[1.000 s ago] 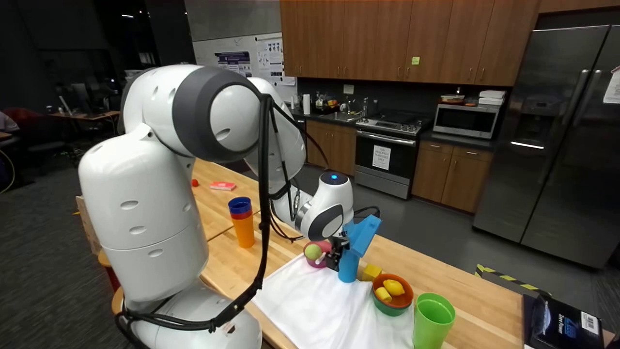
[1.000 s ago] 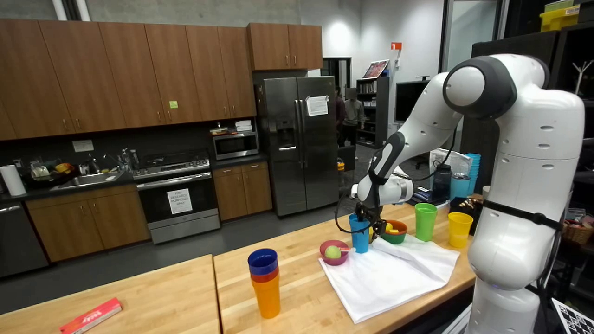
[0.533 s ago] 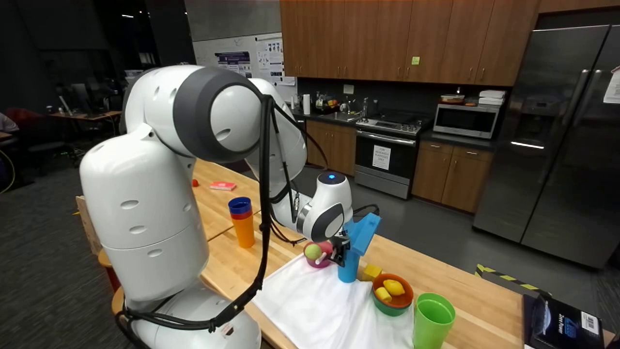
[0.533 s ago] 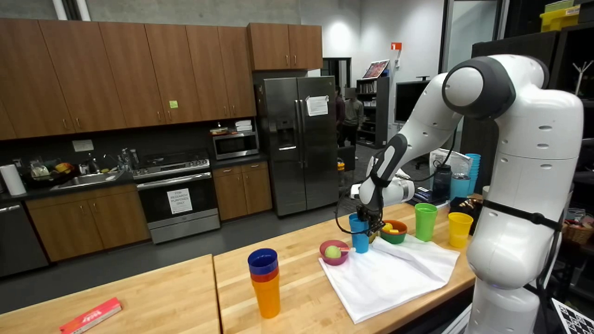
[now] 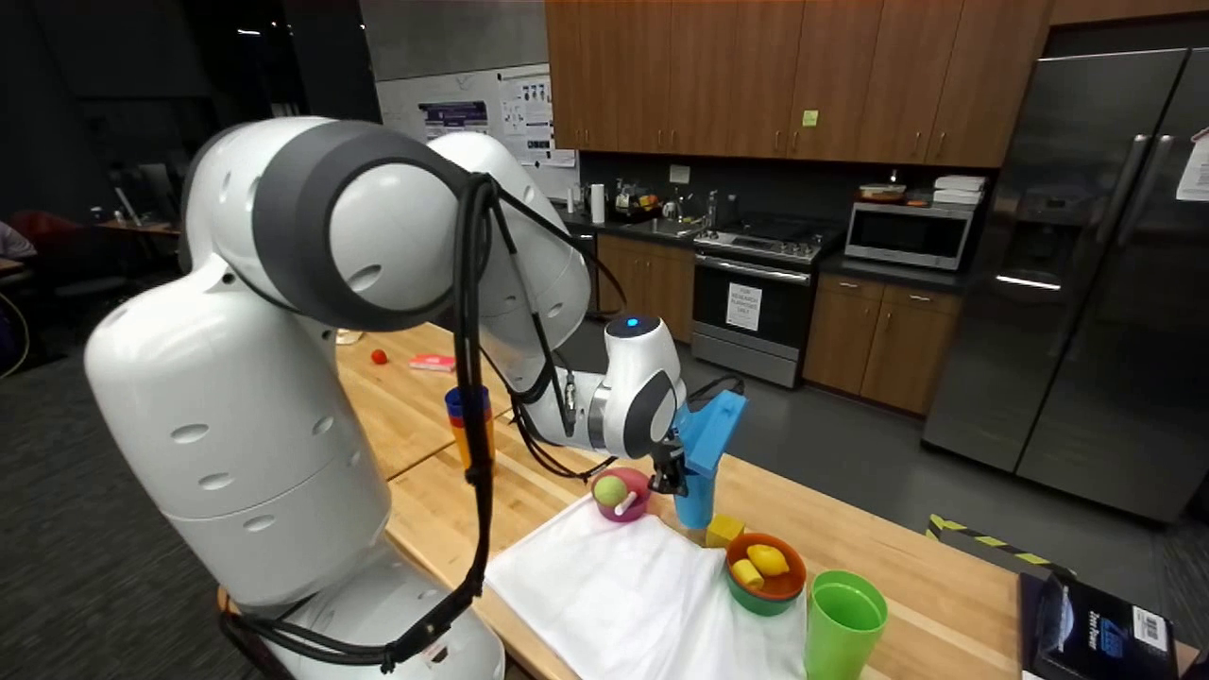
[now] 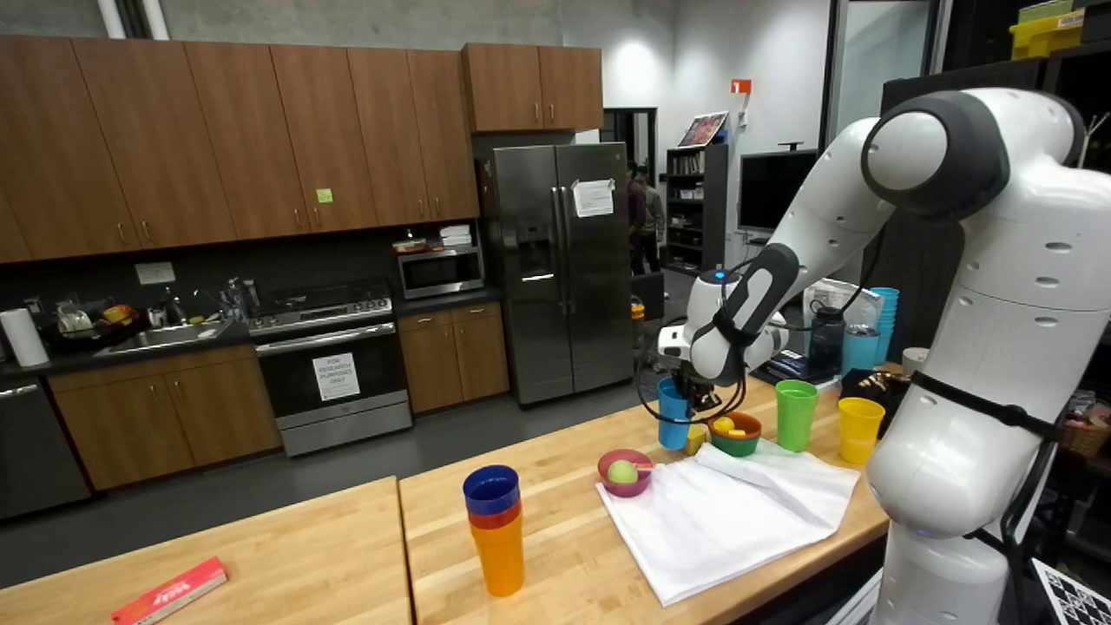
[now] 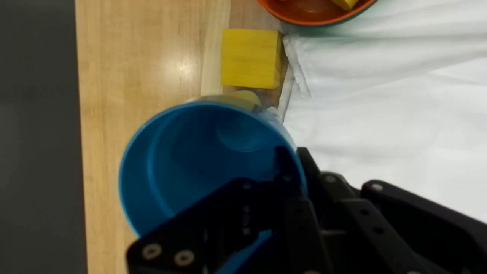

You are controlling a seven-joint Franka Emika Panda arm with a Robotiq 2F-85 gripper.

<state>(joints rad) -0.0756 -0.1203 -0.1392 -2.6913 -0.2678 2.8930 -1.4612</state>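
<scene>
Over the wooden table (image 6: 555, 555), the white robot arm (image 6: 998, 312) stretches from the near side toward the far edge, past a white cloth (image 6: 738, 521). There, just beyond the cloth, the blue cup (image 7: 201, 152) is held roughly upright by the gripper (image 7: 293, 152), its fingers pinching the rim, one inside, one outside; whether the base touches wood I cannot tell. To its right are the orange-and-green bowl (image 5: 761, 605) and, closer in, a small yellow block (image 7: 249, 59). The step in hand looks like carrying the cup; any next move calls for a steady pinch and clearance from that block
</scene>
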